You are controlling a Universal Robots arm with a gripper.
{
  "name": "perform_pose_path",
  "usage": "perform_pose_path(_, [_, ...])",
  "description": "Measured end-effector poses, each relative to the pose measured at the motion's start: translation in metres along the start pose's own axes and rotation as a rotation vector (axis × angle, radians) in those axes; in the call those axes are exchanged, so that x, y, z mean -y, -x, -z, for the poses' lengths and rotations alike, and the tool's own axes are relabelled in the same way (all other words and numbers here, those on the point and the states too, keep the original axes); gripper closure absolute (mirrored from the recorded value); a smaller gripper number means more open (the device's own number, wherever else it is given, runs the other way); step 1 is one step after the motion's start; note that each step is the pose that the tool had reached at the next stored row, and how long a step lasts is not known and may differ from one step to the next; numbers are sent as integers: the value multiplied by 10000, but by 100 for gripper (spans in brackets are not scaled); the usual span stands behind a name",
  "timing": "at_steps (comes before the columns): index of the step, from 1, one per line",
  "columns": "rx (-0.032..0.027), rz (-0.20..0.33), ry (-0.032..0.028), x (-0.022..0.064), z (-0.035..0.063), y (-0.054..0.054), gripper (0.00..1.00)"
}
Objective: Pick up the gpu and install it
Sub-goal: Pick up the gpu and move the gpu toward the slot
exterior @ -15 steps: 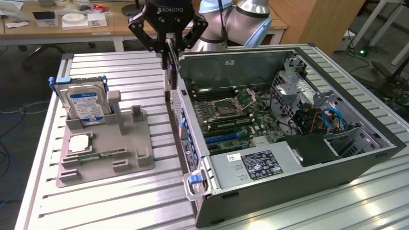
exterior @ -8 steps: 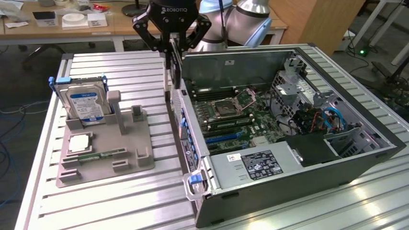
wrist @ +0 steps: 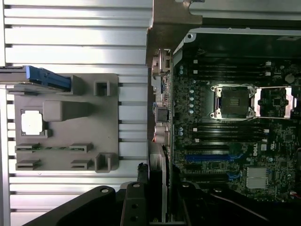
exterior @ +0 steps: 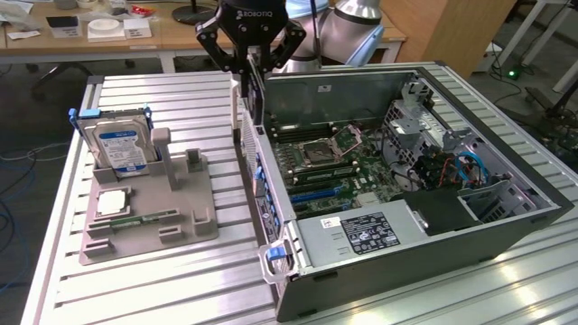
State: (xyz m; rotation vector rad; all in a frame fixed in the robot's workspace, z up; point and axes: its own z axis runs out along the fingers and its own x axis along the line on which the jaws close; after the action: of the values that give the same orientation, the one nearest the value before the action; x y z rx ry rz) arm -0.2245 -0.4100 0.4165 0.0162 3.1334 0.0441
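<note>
My gripper (exterior: 251, 68) hangs over the open computer case's (exterior: 397, 264) wall on the exterior view's left, partly open around the gpu (exterior: 254, 101). The card hangs upright and edge-on, dark. In the wrist view the gpu (wrist: 158, 174) appears as a thin edge between my black fingers (wrist: 134, 202), just beside the motherboard (wrist: 225, 141). Blue expansion slots (wrist: 207, 157) lie on the board close to the card. The card is above the case, touching nothing else.
A grey fixture tray (exterior: 145, 237) on the slatted table holds a silver hard drive with a blue label (exterior: 122, 149), a processor chip (exterior: 113, 202) and a memory stick (exterior: 135, 221). Inside the case sit the open CPU socket (exterior: 336, 143), a power supply (exterior: 361, 233) and cables (exterior: 451, 169).
</note>
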Motion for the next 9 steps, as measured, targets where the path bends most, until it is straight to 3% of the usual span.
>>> perform_pose_path(9, [0, 0, 0, -1, -1, 94, 73])
